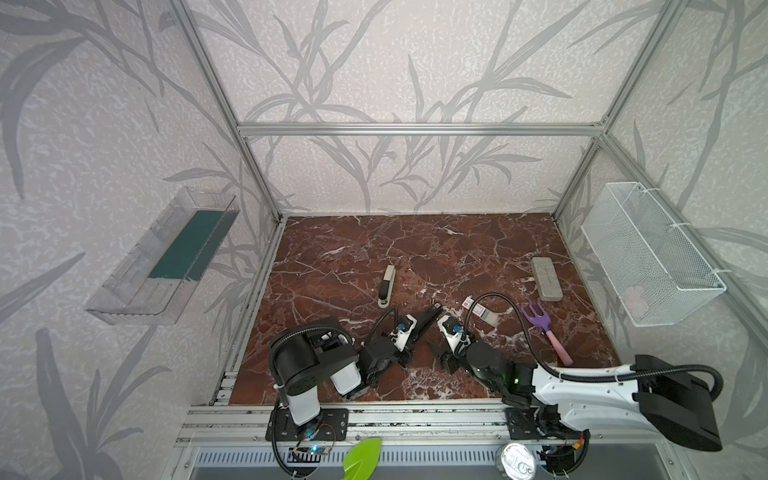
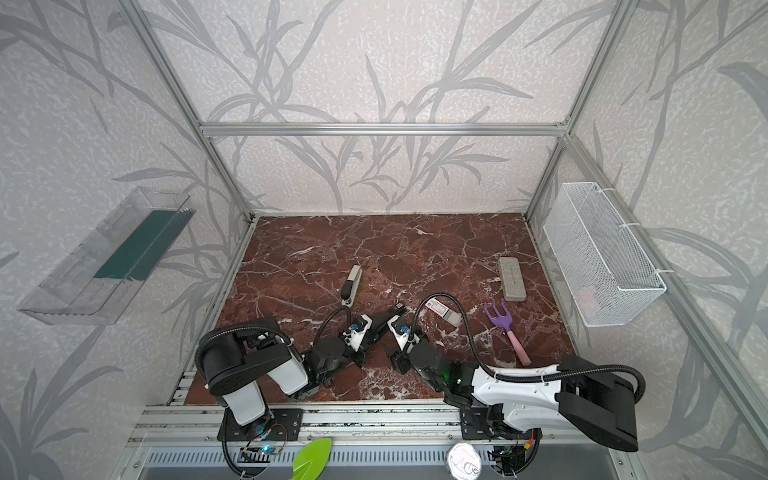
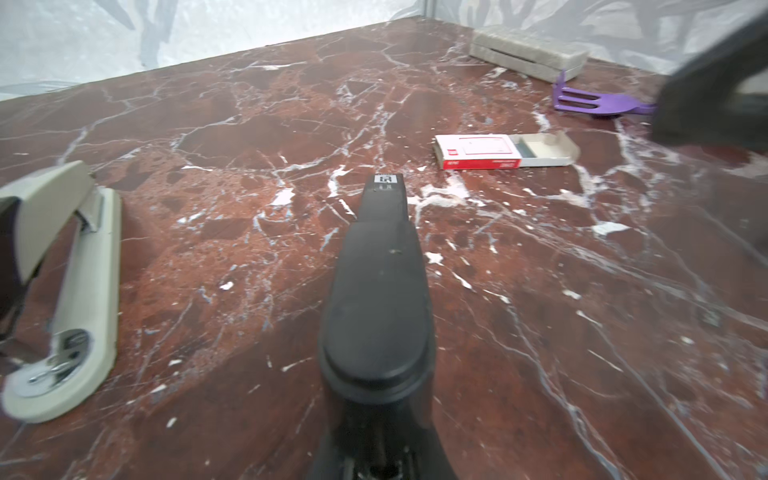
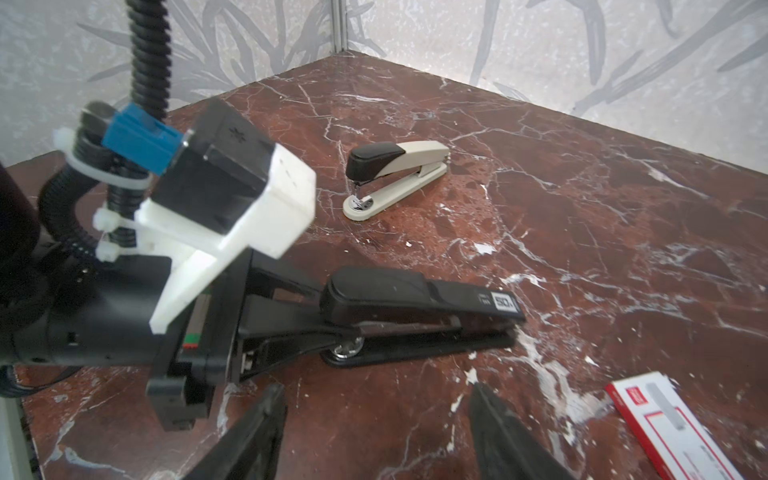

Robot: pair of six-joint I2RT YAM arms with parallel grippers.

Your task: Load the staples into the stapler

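i see my left claw drawn narrow on the rear end of the black stapler, which points toward the right and back of the desk. its base sits low at the marble, and i can't tell whether it touches. my right claw stands wide and holds nothing, with its fingers spread over bare marble just in front of that stapler's side. the staples box lies flat just beside the stapler's tip, apart from it, with a thin strip of bare marble between them. its grey inner tray is slid partly out toward the front right, and in both top views the right arm's black cable arcs over it. a beige stapler lies closed to the back left of the black one, near it but not touching, well in from the left rail. to the right of the box, the purple rake and the grey block crowd the strip toward the right edge, under the wire basket on the wall. the back strip of the desk runs bare up to the rear wall, and the left side beyond the beige stapler is open as well. the front edge is taken up by both arm bases.
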